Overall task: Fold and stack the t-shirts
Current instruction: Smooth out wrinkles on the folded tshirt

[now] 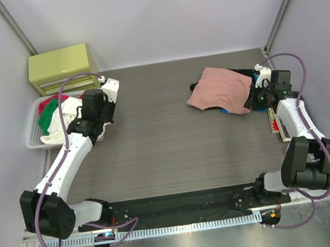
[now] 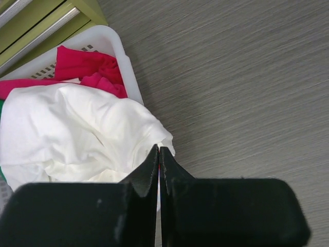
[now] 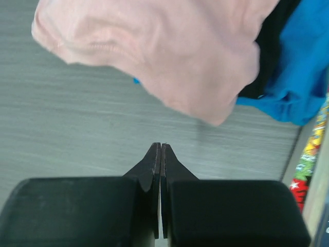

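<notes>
While both arms reach across the grey table (image 1: 169, 153), the salmon-pink t-shirt (image 1: 218, 89) lies crumpled at its far right side, draped over the black t-shirt (image 3: 270, 56) and a blue garment (image 3: 300, 67). The right gripper (image 3: 161, 149) hangs just beside that pile, jaws pressed together and empty. The left gripper (image 2: 159, 154), likewise closed, hovers at the edge of a white cloth (image 2: 77, 128) heaped in a white basket (image 2: 123, 56) at the left.

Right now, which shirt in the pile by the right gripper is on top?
The salmon-pink t-shirt; it covers the black t-shirt and a blue garment beneath.
</notes>
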Robot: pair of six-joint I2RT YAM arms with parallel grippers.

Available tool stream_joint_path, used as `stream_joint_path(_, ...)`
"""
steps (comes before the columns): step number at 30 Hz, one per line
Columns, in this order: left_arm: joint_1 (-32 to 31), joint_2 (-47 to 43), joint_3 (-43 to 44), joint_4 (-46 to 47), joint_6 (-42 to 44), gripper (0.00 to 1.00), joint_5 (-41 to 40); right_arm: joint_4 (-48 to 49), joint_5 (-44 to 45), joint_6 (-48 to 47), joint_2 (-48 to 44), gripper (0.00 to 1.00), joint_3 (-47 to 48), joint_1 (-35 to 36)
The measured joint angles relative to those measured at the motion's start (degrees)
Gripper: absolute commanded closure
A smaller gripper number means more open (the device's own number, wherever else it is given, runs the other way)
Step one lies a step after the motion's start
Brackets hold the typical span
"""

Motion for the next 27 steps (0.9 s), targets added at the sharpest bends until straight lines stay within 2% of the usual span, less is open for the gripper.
stream_joint_path(5,-0.4,4.9,5.5,-3.1,-0.7,1.0,4.4,-1.6,-0.5,-1.2,0.0,0.99,-0.2,1.0)
stream_joint_path(11,-1.2,23.5,25.6,-13.2,-3.8,1.0,26.9,-1.8,1.0,-2.3,-0.9,0.99,0.8,1.0)
stream_joint_path(13,-3.0,29.2,31.5,-15.1,-4.3,0.99,29.9,-2.0,1.7,-2.4,-1.9,0.99,0.8,1.0)
stream_joint_path(14,-4.0,30.5,32.4,-15.1,-4.3,0.96,29.6,-2.0,2.0,-2.5,-2.5,0.99,0.8,1.0)
stream_joint_path(17,-8.0,31.5,32.0,-16.2,-5.9,0.67,25.9,-2.0,2.8,-2.7,-4.3,0.99,0.8,1.0)
stream_joint_path(19,-10.2,31.3,32.0,-16.2,-7.4,0.44,22.5,-2.0,3.4,-2.8,-5.0,0.79,0.8,1.1)
stream_joint_path(21,-10.8,30.6,31.7,-15.4,-8.1,0.38,18.1,-1.9,3.8,-2.6,-5.0,0.59,0.8,1.3)
stream_joint_path(24,-10.0,28.5,29.3,-13.3,-8.6,0.35,13.2,-2.1,4.6,-2.4,-4.4,0.52,0.8,2.6)
stream_joint_path(27,-9.2,26.9,27.6,-12.9,-8.6,0.34,10.3,-2.3,5.5,-2.2,-2.3,0.48,1.6,4.9)
